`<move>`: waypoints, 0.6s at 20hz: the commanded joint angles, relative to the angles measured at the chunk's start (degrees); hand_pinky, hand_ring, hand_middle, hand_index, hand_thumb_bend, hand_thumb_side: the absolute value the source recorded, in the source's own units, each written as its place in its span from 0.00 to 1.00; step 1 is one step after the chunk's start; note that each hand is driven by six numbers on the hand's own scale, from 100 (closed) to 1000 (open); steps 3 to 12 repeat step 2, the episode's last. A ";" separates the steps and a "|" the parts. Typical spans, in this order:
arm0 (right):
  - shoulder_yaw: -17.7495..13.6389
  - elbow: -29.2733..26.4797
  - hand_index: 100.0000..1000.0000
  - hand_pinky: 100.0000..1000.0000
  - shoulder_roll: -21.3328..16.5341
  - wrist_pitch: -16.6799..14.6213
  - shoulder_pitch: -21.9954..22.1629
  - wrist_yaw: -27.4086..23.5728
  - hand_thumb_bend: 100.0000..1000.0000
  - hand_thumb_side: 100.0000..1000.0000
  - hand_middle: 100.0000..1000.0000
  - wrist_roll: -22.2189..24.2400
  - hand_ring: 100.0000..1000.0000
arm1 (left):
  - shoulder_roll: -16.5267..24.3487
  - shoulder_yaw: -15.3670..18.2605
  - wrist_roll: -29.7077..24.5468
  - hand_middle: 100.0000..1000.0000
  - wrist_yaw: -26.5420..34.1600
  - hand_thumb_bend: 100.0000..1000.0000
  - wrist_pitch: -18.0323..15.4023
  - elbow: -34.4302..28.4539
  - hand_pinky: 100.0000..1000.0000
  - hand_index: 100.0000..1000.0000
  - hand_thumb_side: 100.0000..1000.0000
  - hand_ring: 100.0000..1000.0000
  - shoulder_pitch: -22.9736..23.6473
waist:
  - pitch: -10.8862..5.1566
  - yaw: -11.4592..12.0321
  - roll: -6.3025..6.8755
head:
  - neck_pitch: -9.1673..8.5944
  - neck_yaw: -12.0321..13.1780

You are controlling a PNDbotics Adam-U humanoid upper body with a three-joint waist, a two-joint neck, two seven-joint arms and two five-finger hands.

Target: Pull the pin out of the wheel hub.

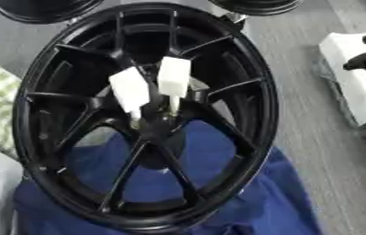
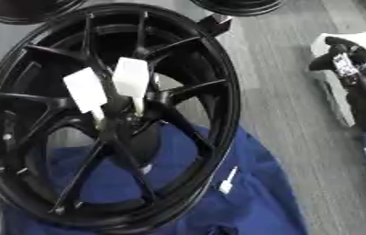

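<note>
- The large black spoked wheel hub (image 1: pixel 150 119) has its left rim cut off by the right eye view's edge.
- The two white block-headed pins (image 1: pixel 174 78) end in thin stems at the hub centre; where these seat is blurred.
- The robot's black right hand (image 2: pixel 342 57) is partly cut off at the right edge; its finger pose is unclear.
- The small white piece (image 2: pixel 227 181) on the blue cloth (image 1: pixel 274 202) is too small to identify.
- Two black round rims (image 1: pixel 45 9) are cropped by the top edge.
</note>
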 commanded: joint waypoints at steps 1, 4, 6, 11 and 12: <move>-0.16 -1.35 0.84 1.00 -1.82 -0.19 -0.67 -0.89 0.00 0.62 0.54 0.32 0.66 | -3.63 0.86 3.39 0.51 2.40 0.00 0.19 -5.00 0.70 0.70 0.63 0.58 1.52 | -1.32 -0.16 -0.25 | -0.36 0.42; -0.14 -1.37 0.84 1.00 -1.79 -0.20 -0.79 -0.95 0.00 0.62 0.54 0.37 0.66 | -4.96 0.80 3.94 0.51 2.73 0.01 0.17 -5.81 0.71 0.70 0.63 0.58 2.32 | -1.26 -0.20 -0.32 | -0.42 0.53; -0.14 -1.37 0.84 1.00 -1.79 -0.20 -0.79 -0.95 0.00 0.62 0.54 0.37 0.66 | -4.96 0.80 3.94 0.51 2.73 0.01 0.17 -5.81 0.71 0.70 0.63 0.58 2.32 | -1.26 -0.20 -0.32 | -0.42 0.53; -0.14 -1.37 0.84 1.00 -1.79 -0.20 -0.79 -0.95 0.00 0.62 0.54 0.37 0.66 | -4.96 0.80 3.94 0.51 2.73 0.01 0.17 -5.81 0.71 0.70 0.63 0.58 2.32 | -1.26 -0.20 -0.32 | -0.42 0.53; -0.14 -1.37 0.84 1.00 -1.79 -0.20 -0.79 -0.95 0.00 0.62 0.54 0.37 0.66 | -4.96 0.80 3.94 0.51 2.73 0.01 0.17 -5.81 0.71 0.70 0.63 0.58 2.32 | -1.26 -0.20 -0.32 | -0.42 0.53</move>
